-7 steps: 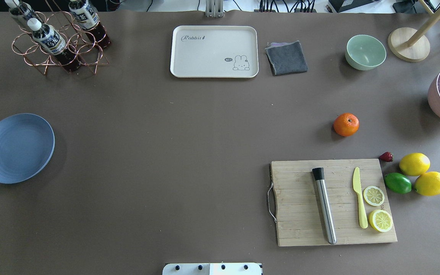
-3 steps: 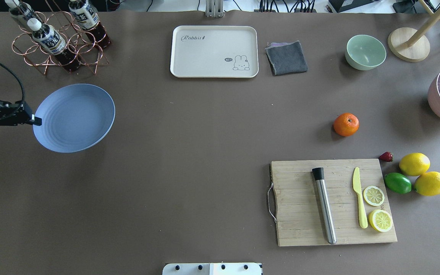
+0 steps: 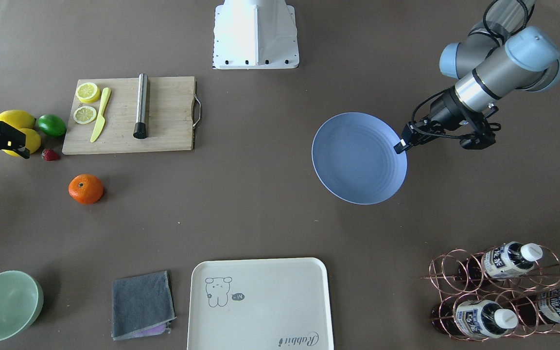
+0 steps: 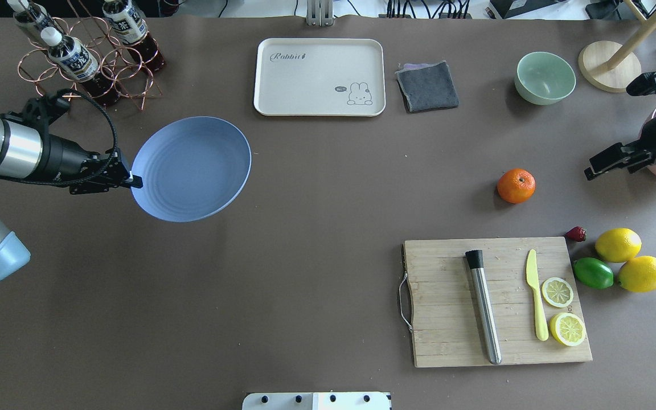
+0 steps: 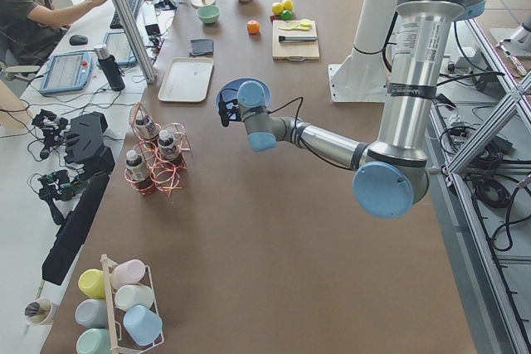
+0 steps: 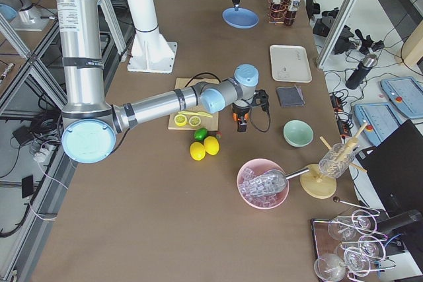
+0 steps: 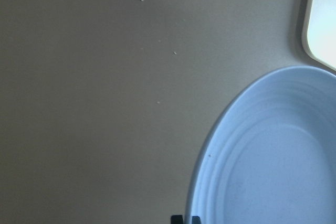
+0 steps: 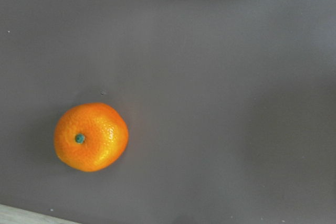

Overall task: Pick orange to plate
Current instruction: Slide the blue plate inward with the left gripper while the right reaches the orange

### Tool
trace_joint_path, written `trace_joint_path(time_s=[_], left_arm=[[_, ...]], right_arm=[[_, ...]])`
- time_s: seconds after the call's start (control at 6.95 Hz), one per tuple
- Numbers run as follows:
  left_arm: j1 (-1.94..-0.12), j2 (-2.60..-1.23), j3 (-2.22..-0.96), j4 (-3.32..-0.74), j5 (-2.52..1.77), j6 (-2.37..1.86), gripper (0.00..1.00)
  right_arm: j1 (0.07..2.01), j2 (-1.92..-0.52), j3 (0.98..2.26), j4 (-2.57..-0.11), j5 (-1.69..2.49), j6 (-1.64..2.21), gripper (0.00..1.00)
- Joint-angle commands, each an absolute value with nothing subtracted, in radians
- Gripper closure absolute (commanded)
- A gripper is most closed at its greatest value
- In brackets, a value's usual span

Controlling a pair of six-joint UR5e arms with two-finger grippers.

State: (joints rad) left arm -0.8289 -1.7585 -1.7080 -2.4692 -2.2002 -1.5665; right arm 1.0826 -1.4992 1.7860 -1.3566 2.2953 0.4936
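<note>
The left pincer (image 4: 132, 181) is pressed together on the near rim of the plate (image 4: 203, 165). The plate extends away from its fingertips toward the table's middle, and its offset shadow suggests it is held clear of the surface. The right pincer (image 4: 593, 169) hangs over bare table. Its jaws are spread wide.

The orange (image 4: 516, 185) rests on the table a short way ahead of the right pincer's tip, apart from it and untouched. It is well apart from the plate in the left pincer. To one side of the orange and the right pincer lies the cutting board (image 4: 447, 296).

Handling, as judged: the orange looks light, firm and round, with dimpled skin that should give fair grip. Its round form will roll if nudged from one side. The soundest hold is across the widest girth, stem dot upward, with the jaws descending evenly on both sides. Pressure should be moderate, as a hard squeeze may bruise it or pop it free.
</note>
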Motion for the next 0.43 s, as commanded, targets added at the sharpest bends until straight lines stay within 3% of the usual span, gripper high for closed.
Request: trace_joint_path(time_s=[0.0,0.29], left_arm=[[-0.664,-1.827,-1.808,-2.294,-2.008,-1.611,1.00],[-0.502,-1.888,-1.813,-2.212,-1.814,-1.614,1.00]], right_arm=[[1.011,-1.422,1.726,-1.347,2.243,0.531,0.00],[0.965,-1.343,1.655,-1.347,2.226,0.557,0.00]])
